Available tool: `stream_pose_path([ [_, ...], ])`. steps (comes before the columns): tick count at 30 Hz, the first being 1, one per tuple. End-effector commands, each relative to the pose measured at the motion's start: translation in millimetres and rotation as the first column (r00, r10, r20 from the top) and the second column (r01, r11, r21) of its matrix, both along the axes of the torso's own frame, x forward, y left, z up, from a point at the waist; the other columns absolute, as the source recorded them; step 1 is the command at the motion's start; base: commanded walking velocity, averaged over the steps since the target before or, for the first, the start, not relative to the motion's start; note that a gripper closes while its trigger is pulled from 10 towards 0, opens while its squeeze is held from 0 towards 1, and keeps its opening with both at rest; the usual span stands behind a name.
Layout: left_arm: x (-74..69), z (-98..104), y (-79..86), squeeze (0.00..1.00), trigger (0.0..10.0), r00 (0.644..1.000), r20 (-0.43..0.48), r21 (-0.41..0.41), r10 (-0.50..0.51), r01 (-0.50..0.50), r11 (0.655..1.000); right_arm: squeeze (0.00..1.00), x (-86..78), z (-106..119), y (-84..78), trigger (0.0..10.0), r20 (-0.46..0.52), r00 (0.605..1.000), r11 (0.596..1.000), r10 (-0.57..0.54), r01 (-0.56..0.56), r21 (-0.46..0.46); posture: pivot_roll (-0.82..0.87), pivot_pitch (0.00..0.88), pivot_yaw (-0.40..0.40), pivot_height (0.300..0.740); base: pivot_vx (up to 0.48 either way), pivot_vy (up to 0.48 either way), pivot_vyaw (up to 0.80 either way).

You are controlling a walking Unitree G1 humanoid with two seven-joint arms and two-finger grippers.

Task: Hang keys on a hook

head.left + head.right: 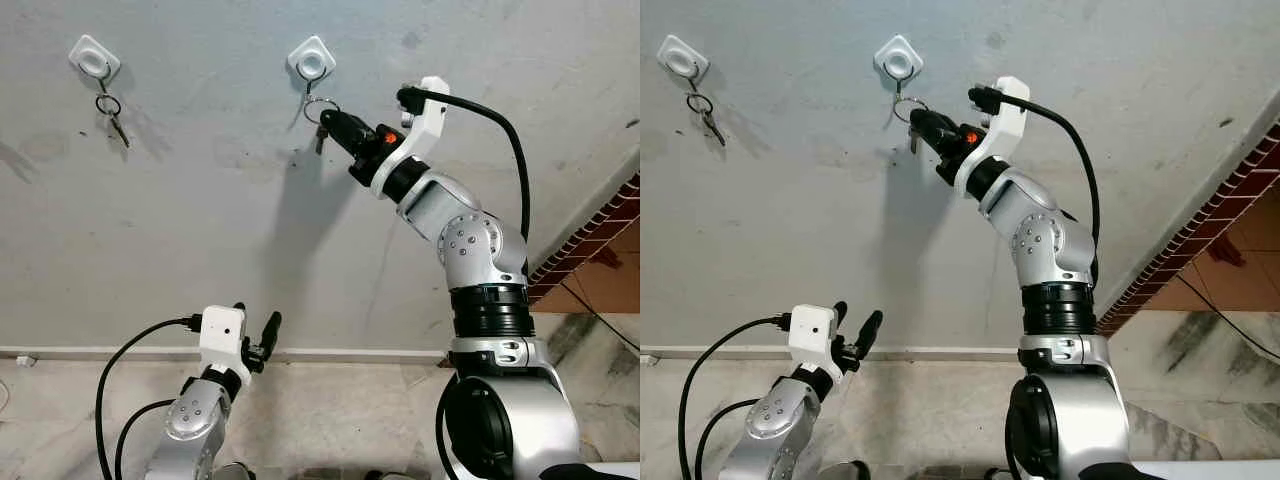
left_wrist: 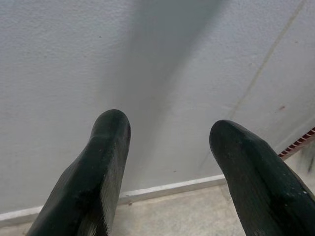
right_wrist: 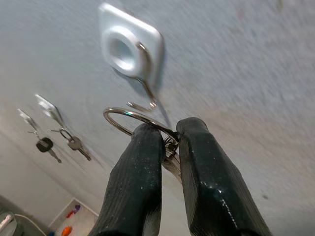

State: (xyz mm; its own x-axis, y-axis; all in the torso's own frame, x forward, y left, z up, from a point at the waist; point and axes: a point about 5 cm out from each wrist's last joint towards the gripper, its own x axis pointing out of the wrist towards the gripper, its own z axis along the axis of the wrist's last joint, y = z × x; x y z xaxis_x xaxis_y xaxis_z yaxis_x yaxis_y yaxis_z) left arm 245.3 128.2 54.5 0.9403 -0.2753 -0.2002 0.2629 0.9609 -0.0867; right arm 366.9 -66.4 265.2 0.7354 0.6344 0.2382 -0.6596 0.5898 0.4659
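The right gripper (image 3: 170, 142), pinched on the key ring (image 3: 129, 118) just below the hook (image 3: 143, 93), may let go too early and drop it; the left gripper (image 2: 167, 147) idles agape.

Left gripper (image 2: 170, 147): two black fingers (image 2: 91, 182) with rounded tips, spread well apart, nothing between them.
Wall (image 2: 147, 59): pale grey, rough plaster finish, facing the gripper; a broad soft shadow runs down its middle; a thin diagonal crack line on one side, with a small reddish mark close to it.
Baseboard (image 2: 162, 189): light strip at the foot of the wall.
Floor (image 2: 172, 216): pale, mottled, seen between the fingers.
Brick edging (image 2: 298, 143): red-brown, at the picture's edge.
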Motion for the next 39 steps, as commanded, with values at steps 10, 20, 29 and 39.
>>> stream_pose_path([
  [10, -3.5, -5.4, -1.3, 0.0, 10.0, 0.999, -0.03, 0.004, -0.012, 0.012, 1.0, 0.0, -6.3, 4.7, 8.7, 10.0, 0.018, 0.999, 1.0, 0.026, -0.026, 0.001, 0.08, 0.16, 0.009, 0.74, 0.0, 0.0, 0.0],
  [20, -5.4, -6.2, -1.9, 0.0, 10.0, 0.999, -0.037, 0.004, -0.016, 0.017, 1.0, 0.0, -2.8, 9.5, 21.9, 10.0, 0.004, 1.0, 0.999, 0.029, -0.03, 0.034, 0.08, 0.165, 0.009, 0.74, 0.0, 0.0, 0.0],
  [29, -7.1, -7.1, -2.0, 0.0, 10.0, 0.999, -0.042, 0.003, -0.014, 0.014, 1.0, 0.0, 1.9, 12.0, 24.8, 10.0, -0.034, 0.999, 0.997, 0.014, -0.011, 0.075, 0.09, 0.166, 0.004, 0.74, 0.0, 0.0, 0.0],
  [39, -8.1, -7.9, -1.8, 0.0, 10.0, 0.999, -0.047, 0.004, -0.016, 0.016, 1.0, 0.0, 5.6, 10.9, 24.6, 10.0, -0.065, 0.998, 0.995, 0.0, 0.006, 0.1, 0.09, 0.166, 0.005, 0.74, 0.0, 0.0, 0.0],
])
